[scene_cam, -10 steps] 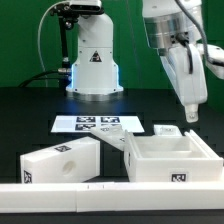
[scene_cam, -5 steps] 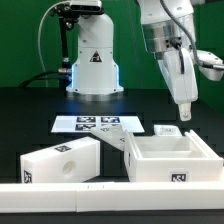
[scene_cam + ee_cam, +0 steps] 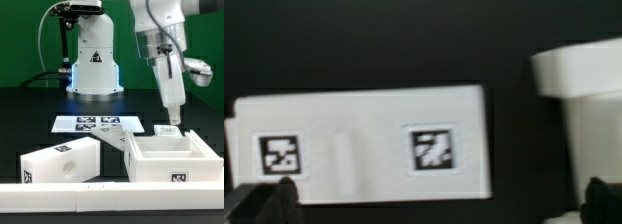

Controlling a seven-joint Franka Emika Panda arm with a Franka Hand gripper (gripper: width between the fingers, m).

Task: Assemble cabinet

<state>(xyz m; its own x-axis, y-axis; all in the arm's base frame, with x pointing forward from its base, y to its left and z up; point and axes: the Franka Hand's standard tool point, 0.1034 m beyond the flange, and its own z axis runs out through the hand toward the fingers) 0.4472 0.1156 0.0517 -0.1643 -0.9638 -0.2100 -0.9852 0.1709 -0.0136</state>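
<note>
Black surface (image 3: 30, 105) carrying the loose cabinet parts; its edges are cut off. My arm (image 3: 160, 45) enters from above with its upper links out of frame and descends nearly upright, wrist pointing down. The long rail (image 3: 90, 192) crosses the foreground and hides the bases of the two largest cabinet parts. These are an open-topped box (image 3: 172, 163) at the exterior view's right and a closed block (image 3: 60, 160) to its left. The marker board (image 3: 98, 123) lies behind them. A small white part (image 3: 165, 129) sits just behind the box. My fingers (image 3: 174, 118) hang close to it; contact cannot be judged. In the wrist view they are blurred dark tips, spread wide, holding nothing. The white shape (image 3: 580, 70) there is a part with two black-and-white markers. Since a second ago I have moved toward the exterior view's left and slightly lower.
</note>
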